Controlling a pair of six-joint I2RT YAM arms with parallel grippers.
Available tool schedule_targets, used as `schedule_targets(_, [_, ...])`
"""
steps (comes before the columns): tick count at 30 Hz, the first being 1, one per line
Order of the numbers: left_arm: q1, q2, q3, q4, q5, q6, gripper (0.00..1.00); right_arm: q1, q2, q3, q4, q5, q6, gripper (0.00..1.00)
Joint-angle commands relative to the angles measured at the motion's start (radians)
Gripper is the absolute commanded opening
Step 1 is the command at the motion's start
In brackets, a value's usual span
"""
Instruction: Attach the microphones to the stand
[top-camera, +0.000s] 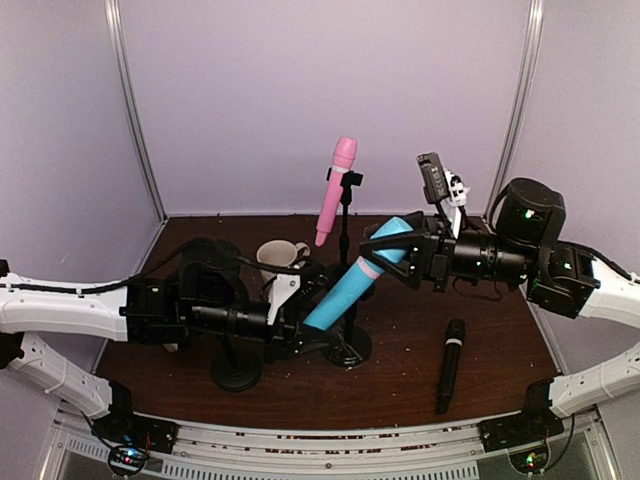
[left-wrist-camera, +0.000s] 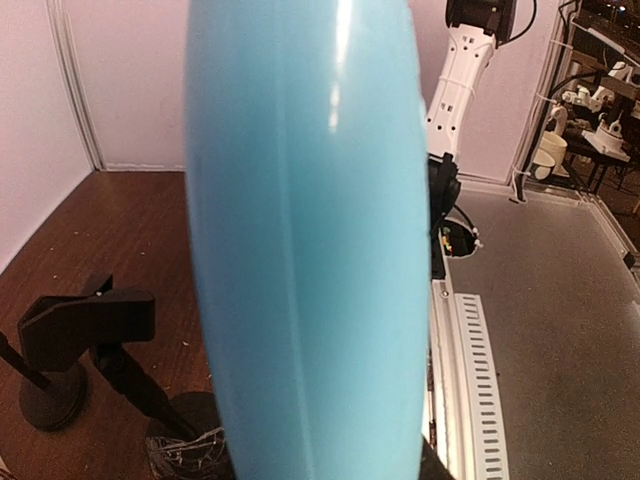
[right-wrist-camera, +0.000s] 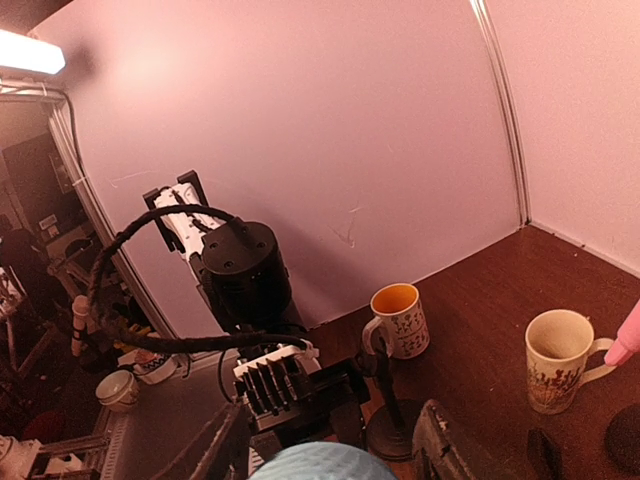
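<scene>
Close to the near edge of the bench (top-camera: 330, 400), right of centre, the black microphone (top-camera: 450, 365) lies flat on the wood. Its length runs from the near edge toward the far one, and it is apart from both arms. Left of centre by the same edge, the round base of a black stand (top-camera: 237, 375) sits partly under the left arm.

Just beyond, about mid-bench, the left gripper (top-camera: 303, 325) is closed around the lower end of the light blue microphone (top-camera: 345, 290). The blue barrel fills the left wrist view, so the fingers themselves are hidden there. The microphone is off the bench and tilted, rising toward the far right corner, with a pink band near its upper end. It crosses in front of the pole of a second stand (top-camera: 355, 348), whose base sits mid-bench.

The right gripper (top-camera: 395, 245) meets the microphone's upper end. In the right wrist view its fingers (right-wrist-camera: 440, 455) stand on either side of the rounded blue head, but I cannot tell whether they press on it.

Farther back, left of centre, a cream mug (top-camera: 280, 260) stands upright. High on the second stand, the pink microphone (top-camera: 335, 195) sits in the clip, head up and leaning, clear of both grippers.
</scene>
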Motion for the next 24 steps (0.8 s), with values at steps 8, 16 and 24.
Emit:
schedule_targets(8, [0.038,-0.118,-0.064,0.055,-0.015,-0.032,0.08,-0.099,-0.078,-0.157,-0.049,0.015,-0.161,0.87])
schedule_targets(16, [0.071,-0.166,-0.095,0.040,-0.012,-0.022,0.01,-0.185,-0.046,-0.162,-0.136,0.017,-0.282,0.90])
schedule_targets(24, [0.105,-0.191,-0.135,0.077,0.009,-0.040,0.00,-0.200,0.003,-0.123,-0.243,-0.022,-0.462,0.90])
